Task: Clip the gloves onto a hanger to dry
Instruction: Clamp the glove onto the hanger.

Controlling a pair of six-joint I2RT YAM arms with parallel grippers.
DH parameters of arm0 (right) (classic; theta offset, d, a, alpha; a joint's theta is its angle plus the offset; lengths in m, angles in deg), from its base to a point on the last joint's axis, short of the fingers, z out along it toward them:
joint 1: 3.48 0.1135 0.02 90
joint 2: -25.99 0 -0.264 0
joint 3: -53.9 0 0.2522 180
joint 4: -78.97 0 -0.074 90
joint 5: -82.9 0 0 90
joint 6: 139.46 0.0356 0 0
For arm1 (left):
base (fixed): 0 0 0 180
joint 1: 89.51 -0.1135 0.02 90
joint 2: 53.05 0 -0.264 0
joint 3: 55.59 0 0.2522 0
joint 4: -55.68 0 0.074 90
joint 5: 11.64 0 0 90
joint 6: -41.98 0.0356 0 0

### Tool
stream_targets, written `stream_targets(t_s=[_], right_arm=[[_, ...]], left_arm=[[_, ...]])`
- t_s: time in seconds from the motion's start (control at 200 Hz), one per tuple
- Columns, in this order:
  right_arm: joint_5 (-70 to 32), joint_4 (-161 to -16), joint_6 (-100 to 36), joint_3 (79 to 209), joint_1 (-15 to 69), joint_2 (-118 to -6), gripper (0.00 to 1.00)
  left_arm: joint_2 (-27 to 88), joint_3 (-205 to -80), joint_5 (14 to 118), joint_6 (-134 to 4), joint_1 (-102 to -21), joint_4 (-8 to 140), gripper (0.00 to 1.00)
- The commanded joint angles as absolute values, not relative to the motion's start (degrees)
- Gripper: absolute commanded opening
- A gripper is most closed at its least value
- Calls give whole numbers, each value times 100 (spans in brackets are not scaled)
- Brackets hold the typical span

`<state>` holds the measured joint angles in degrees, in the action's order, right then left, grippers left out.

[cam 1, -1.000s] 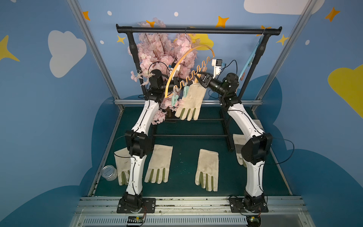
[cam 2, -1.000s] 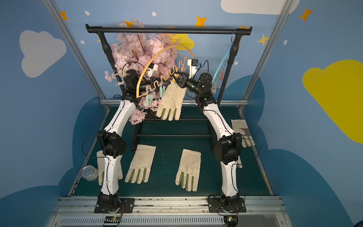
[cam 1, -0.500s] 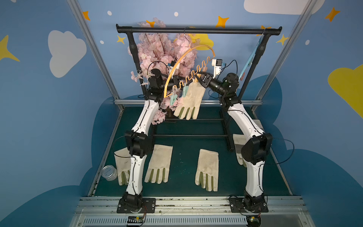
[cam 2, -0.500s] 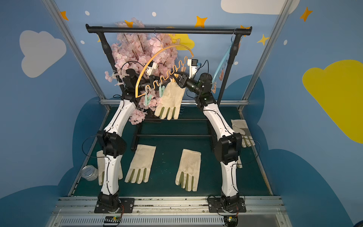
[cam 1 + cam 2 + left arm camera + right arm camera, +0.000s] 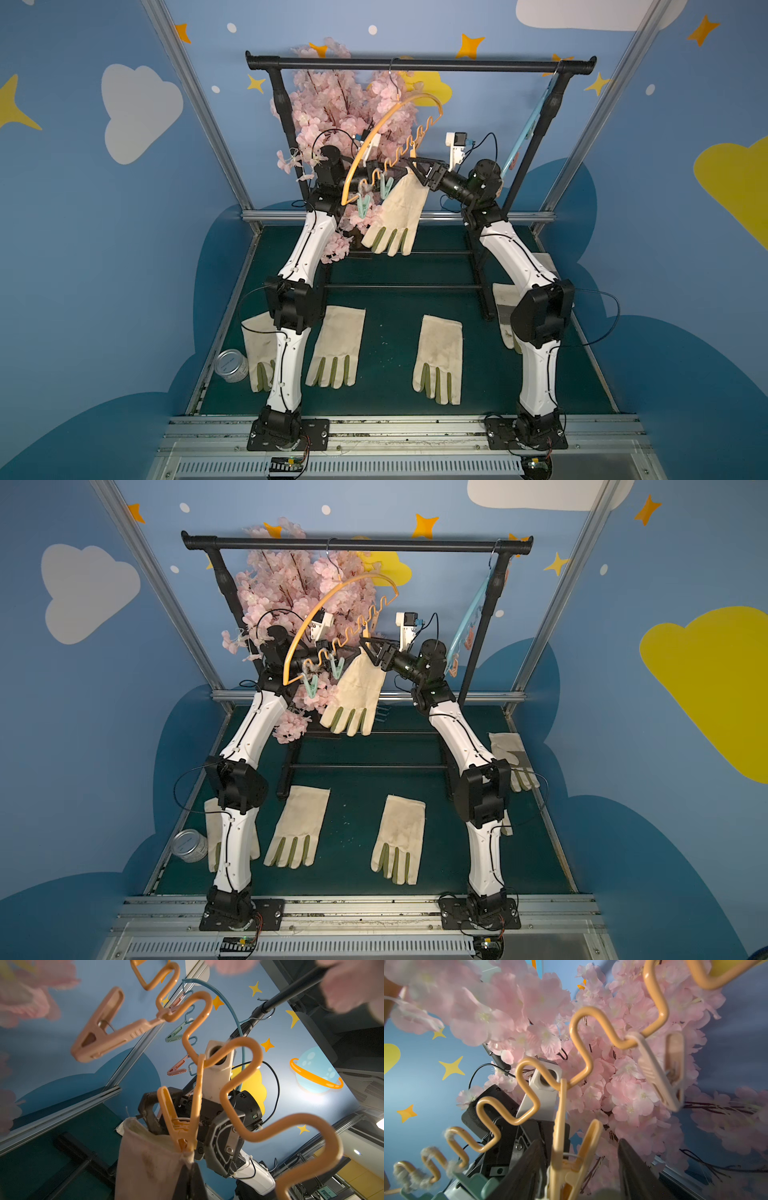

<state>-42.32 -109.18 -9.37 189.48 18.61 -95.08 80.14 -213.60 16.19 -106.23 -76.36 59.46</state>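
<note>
Since the earlier frames, the right gripper (image 5: 579, 1145) is spreading its jaws off the orange clip (image 5: 560, 1147); the arms, the orange hanger (image 5: 586, 1009) and the hanging glove (image 5: 395, 216) are otherwise staying almost where they were. Its jaws are now standing apart on either side of the clip's handles, no longer squeezing them. The left gripper (image 5: 189, 1180) is staying closed, its fingers together on the cuff edge of the hanging glove just below the clip. That glove is dangling fingers-down from the tilted hanger under the black rail (image 5: 415, 64). The remaining gloves (image 5: 336, 345) are lying flat on the green mat (image 5: 386, 316), well apart from the hanger.

Step in hand, as judged: releasing the clip so that it is biting the cuff. Doing this well is probably meaning backing the right gripper straight away without snagging the handles or the wavy bar. The left grip should be holding until the clip is bearing the weight, then letting go without tugging downward.

The left wrist view is showing the clip's tips pinching the cuff rim, which neither top view is resolving. The right wrist view is showing the gap beside each handle. Only the top views are showing the whole glove and the mat.
</note>
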Motion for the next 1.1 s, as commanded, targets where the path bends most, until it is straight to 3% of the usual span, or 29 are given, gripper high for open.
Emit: stream_targets(t_s=[0.0,0.15,0.23,0.34,0.436,0.506,0.726,1.096], right_arm=[[-4226,-11120,-949,18882,1832,-9306,63],[-4184,-11183,-956,18762,1831,-9199,66],[-4147,-11200,-981,18662,1832,-9115,68],[-4070,-11274,-1024,18469,1821,-8967,69],[-3987,-11320,-1044,18273,1823,-8828,70],[-3920,-11344,-1071,18132,1823,-8721,71],[-3865,-11337,-1148,17827,1868,-8461,71],[-3783,-11445,-1186,17049,2159,-7960,71]], left_arm=[[8160,-21356,1517,-10459,-7631,5951,3],[8149,-21304,1492,-10348,-7659,6070,4],[8117,-21219,1483,-10209,-7686,6234,29],[8057,-21168,1494,-9938,-7726,6566,51],[7897,-20988,1587,-9692,-7767,6768,52],[7743,-20797,1710,-9425,-7794,6978,60],[7091,-20255,2598,-8240,-7817,8155,71],[5177,-17441,4126,-7637,-7782,7901,78]])
